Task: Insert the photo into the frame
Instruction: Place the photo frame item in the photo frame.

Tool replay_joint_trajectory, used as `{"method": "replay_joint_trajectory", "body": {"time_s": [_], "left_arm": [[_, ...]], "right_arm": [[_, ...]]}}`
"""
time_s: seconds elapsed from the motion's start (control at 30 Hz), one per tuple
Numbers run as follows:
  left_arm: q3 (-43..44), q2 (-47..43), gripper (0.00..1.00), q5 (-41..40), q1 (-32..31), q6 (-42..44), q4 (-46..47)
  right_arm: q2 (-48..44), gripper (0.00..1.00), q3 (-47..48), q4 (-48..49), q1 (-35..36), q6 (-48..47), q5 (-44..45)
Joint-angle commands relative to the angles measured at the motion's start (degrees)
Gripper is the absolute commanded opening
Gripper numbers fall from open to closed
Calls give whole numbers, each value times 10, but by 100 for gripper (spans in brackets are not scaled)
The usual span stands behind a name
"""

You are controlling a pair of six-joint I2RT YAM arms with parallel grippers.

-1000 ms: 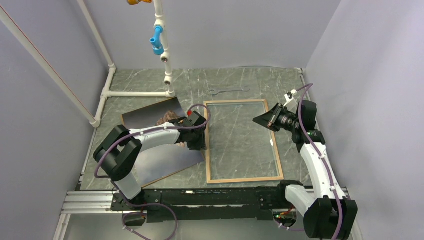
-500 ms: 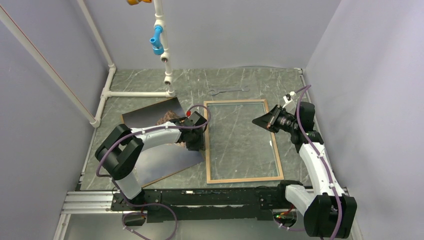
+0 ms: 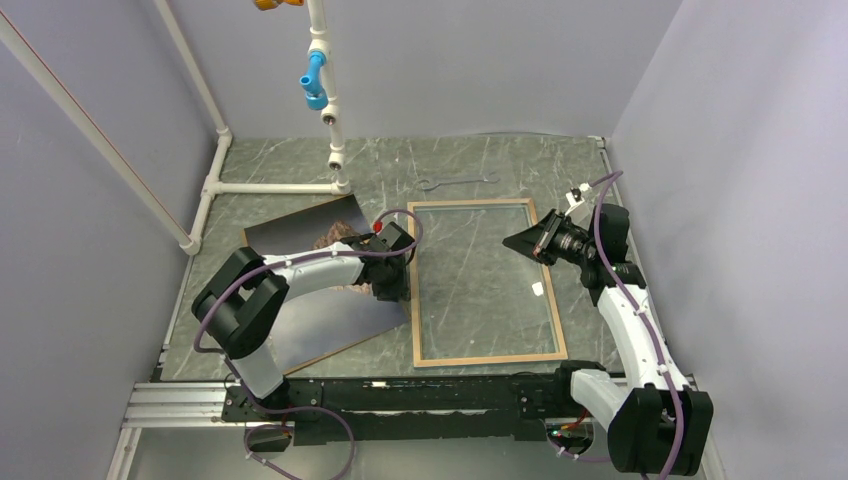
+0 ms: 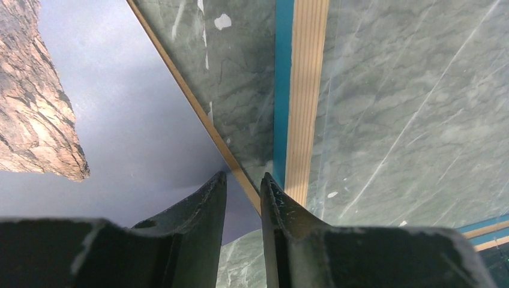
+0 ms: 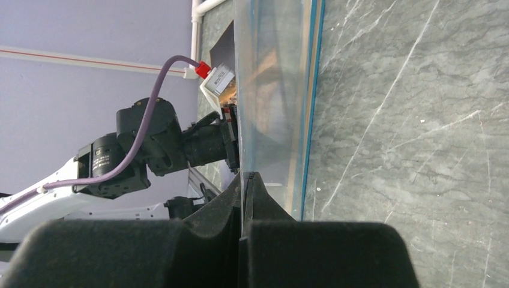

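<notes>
The frame [image 3: 415, 300] lies flat mid-table with its tan back up; its tan rail [image 4: 303, 90] and blue edge show in the left wrist view. The photo [image 3: 320, 315] lies left of it, grey sky and brown rock face up [image 4: 108, 108]. My left gripper [image 3: 390, 290] hangs low over the photo's right corner. Its jaws [image 4: 243, 177] stand narrowly open, astride the photo's edge. My right gripper [image 3: 510, 241] is shut [image 5: 246, 175] on the edge of the clear sheet [image 5: 270, 72], which rises over the frame's blue edge [image 5: 313, 90].
A brown backing board [image 4: 180, 84] lies under the photo, its thin tan edge showing. A grey wrench [image 3: 457, 181] lies behind the frame. A white pipe rig [image 3: 270, 187] with a blue fitting [image 3: 314, 85] stands at the back left. Walls close in on three sides.
The left jaws have narrowed a little over the photo's corner. The right gripper has stayed in place with the clear sheet still in it.
</notes>
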Motion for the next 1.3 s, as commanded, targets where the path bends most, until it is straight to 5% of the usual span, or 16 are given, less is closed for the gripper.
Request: {"method": "replay_joint_trajectory", "body": {"time_s": [0.0, 1.27], "left_arm": [[16, 10, 32, -8, -2, 11, -9], [28, 23, 31, -10, -3, 15, -25]], "right_arm": [[-4, 0, 14, 36, 0, 20, -23], [4, 0, 14, -70, 2, -46, 51]]}}
